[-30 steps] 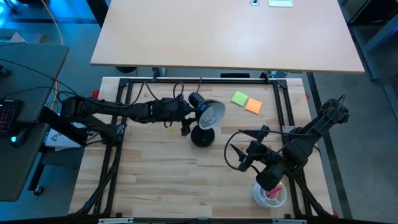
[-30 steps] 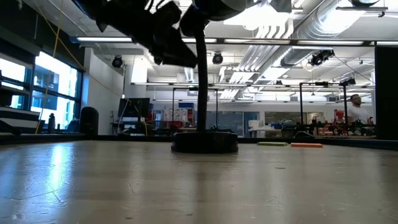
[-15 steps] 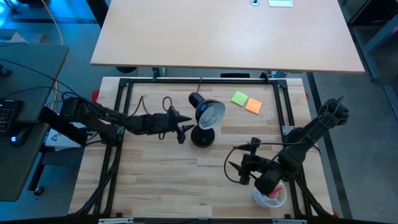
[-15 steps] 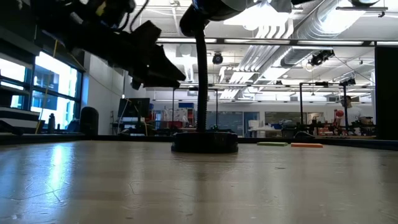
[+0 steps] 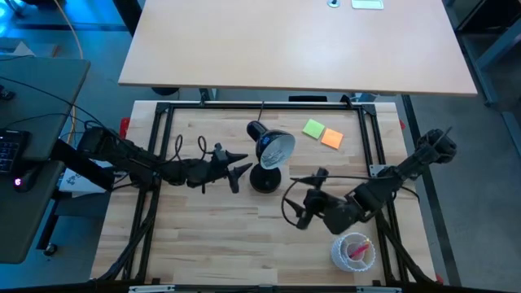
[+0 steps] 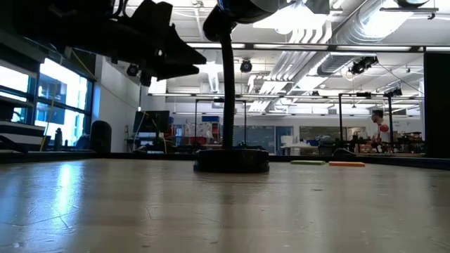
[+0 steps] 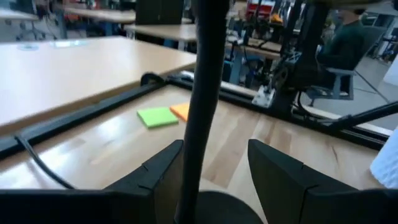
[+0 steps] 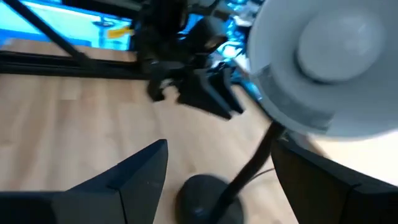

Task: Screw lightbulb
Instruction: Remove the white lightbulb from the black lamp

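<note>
The black desk lamp (image 5: 264, 167) stands on its round base (image 5: 264, 180) at mid-table, its head (image 5: 275, 148) tilted toward the near right. The white lightbulb (image 8: 324, 47) sits in the middle of the pale reflector (image 8: 292, 106). My left gripper (image 5: 242, 171) hovers open just left of the lamp, pointing level at it. In the left wrist view the lamp's stem (image 7: 202, 106) stands ahead, between the open fingers (image 7: 158, 177), untouched. My right gripper (image 5: 295, 213) is open to the near right of the lamp base, facing the lamp.
A clear cup (image 5: 354, 251) with pink contents stands at the near right, behind my right gripper. Green (image 5: 313, 128) and orange (image 5: 331, 138) sticky notes lie at the far right of the lamp. A black frame (image 5: 163, 122) edges the table. A person (image 6: 380, 130) stands far off in the room.
My left gripper has drawn back from the lamp head, sinking and going toward the table's near and left side, and has rolled; it now points level at the stem. My right gripper has gone from above the cup toward the table's left, nearer the lamp base, a little lower.
</note>
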`<state>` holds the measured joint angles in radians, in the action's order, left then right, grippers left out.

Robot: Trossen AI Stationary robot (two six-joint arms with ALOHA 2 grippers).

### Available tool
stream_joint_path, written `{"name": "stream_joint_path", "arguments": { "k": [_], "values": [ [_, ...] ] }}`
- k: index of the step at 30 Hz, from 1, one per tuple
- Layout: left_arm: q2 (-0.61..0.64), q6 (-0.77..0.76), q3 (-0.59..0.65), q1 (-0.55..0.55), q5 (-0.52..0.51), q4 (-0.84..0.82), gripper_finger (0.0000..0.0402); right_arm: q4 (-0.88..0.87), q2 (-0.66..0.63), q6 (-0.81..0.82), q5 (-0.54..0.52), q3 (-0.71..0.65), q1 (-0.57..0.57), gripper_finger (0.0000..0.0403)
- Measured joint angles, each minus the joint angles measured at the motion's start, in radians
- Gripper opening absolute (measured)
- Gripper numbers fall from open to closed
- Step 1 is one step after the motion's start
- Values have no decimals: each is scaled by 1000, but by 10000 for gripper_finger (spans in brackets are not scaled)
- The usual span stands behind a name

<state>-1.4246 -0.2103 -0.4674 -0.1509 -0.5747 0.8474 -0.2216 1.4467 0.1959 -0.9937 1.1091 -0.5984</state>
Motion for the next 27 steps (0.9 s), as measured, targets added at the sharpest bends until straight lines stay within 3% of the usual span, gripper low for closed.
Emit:
{"name": "stream_joint_path", "arguments": {
  "k": [7, 15, 19, 27],
  "values": [
    [-2, 132, 0, -85, -13, 66, 172, 82, -1, -346, -73, 0, 64, 284],
    [-2, 225, 0, -142, -252, 102, 172, 324, -1, -709, -128, 6, 89, 284],
    [-2, 271, 0, -120, -274, 103, 172, 352, -1, -710, -128, 51, 120, 284],
    [1, 585, -10, -102, -265, 255, 172, 309, -2, -491, -127, 83, 136, 284]
  ]
}}
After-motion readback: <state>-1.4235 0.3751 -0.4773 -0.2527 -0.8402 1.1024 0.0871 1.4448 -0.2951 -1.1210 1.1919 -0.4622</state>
